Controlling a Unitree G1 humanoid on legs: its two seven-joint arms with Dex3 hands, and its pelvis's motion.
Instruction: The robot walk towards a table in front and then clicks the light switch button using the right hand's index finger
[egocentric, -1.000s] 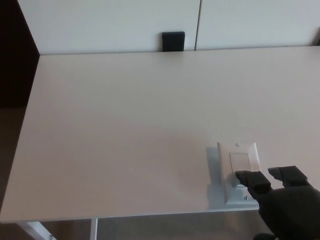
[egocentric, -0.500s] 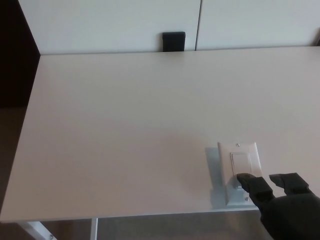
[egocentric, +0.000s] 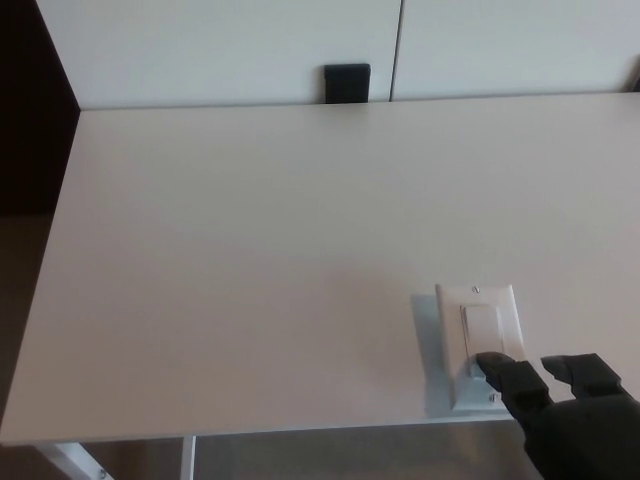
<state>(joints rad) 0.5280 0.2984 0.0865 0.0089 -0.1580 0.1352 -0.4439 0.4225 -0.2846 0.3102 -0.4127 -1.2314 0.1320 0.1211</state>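
Near the table (egocentric: 250, 250) front edge, right hand (egocentric: 580, 425), partly cropped, holds nothing, two fingers apart, one fingertip (egocentric: 492, 363) touching the light switch (egocentric: 480, 335).

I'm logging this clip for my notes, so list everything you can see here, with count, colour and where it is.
table: one, white, fills most of the view, near edge along the bottom.
light switch: one, white plate with a rocker, lying flat on the table near its front edge, toward the right.
wall panels: two, white, behind the table's far edge, with a thin seam between them.
black blocks: two, at the far edge of the table against the panels, one cut off by the right edge of the view; what they are cannot be told.
table leg: one visible, white, under the front left corner.
right hand: one, black, bottom right corner, one fingertip on the lower end of the switch, a second finger apart beside it.
left hand: not in view.
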